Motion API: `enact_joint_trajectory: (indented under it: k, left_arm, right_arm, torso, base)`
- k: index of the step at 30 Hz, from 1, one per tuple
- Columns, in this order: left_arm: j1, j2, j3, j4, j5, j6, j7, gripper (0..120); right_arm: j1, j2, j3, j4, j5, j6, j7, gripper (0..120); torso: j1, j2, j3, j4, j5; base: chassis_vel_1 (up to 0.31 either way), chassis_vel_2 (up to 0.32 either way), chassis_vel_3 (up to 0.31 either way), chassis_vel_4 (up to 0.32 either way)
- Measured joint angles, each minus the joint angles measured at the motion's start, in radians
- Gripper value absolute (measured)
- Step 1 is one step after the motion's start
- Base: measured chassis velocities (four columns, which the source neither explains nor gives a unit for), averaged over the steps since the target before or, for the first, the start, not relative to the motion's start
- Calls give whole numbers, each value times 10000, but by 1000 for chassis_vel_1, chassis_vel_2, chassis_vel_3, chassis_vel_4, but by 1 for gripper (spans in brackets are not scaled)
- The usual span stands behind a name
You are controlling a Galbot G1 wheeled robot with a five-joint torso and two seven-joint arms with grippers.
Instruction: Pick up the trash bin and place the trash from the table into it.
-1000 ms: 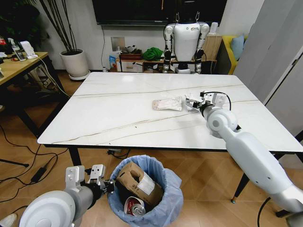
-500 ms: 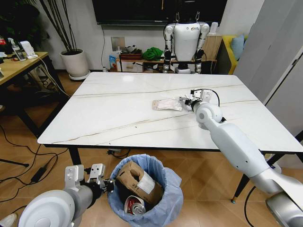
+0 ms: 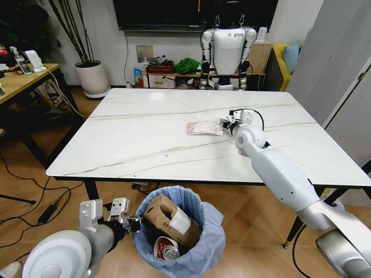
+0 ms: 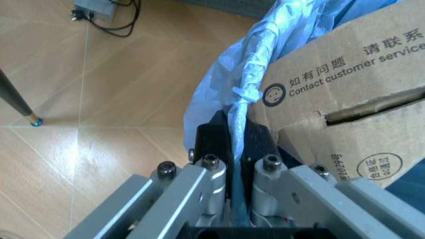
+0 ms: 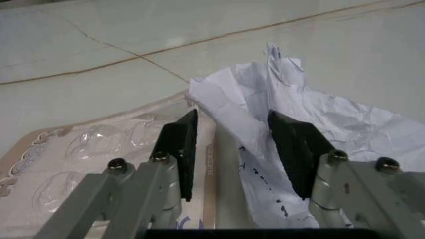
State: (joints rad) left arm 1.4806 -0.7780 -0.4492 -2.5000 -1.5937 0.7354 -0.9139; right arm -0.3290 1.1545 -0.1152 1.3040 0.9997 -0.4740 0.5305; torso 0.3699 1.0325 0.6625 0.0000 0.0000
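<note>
Your right hand (image 5: 229,149) rests on the table (image 3: 145,133), fingers apart around crumpled paper (image 5: 292,124) beside a clear wrapper (image 3: 204,128). Your left hand (image 4: 234,149) is clamped on the bin (image 3: 200,255) bag's rim, below the table.

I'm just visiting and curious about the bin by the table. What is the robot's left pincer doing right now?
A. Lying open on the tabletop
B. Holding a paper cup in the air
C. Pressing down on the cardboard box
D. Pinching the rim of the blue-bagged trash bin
D: in the left wrist view the left pincer is shut on the blue-bagged rim of the trash bin, beside the cardboard box inside it.
</note>
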Motion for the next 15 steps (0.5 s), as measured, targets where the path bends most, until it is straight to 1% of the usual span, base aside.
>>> enact_joint_trajectory:
  k: [1,2,6,7,8,10,15]
  left_arm:
    - [-3,-1,0,0,0,0,3,0]
    - [-22,-4,-1,0,-4,0,14,0]
    - [-35,-3,-16,0,-10,0,25,0]
    - [-40,-3,-17,0,-11,0,28,0]
    - [-40,-3,-17,0,-11,0,28,0]
    - [-64,-13,-17,0,-12,0,34,0]
    - [-93,-59,-15,0,-12,0,45,0]
  right_arm:
    - [0,2,-2,-5,-1,3,-1,35]
    - [0,8,-12,-29,-10,19,-3,29]
    - [-11,24,-20,-82,-65,66,-12,15]
    - [-15,36,-26,-97,-75,85,-17,9]
    - [-15,36,-26,-97,-75,85,-17,9]
    - [-15,59,-29,-119,-80,109,-19,0]
    - [-44,46,-34,-49,-99,152,-25,0]
  torso:
    - [0,0,0,0,0]
    - [0,0,0,0,0]
    - [0,0,0,0,0]
    - [0,0,0,0,1]
    - [0,0,0,0,1]
    - [0,0,0,0,0]
    - [0,0,0,1,0]
  base:
    - [0,0,0,0]
    - [0,0,0,0]
    - [0,0,0,0]
    - [0,0,0,0]
    - [0,0,0,0]
    - [0,0,0,0]
    - [0,0,0,0]
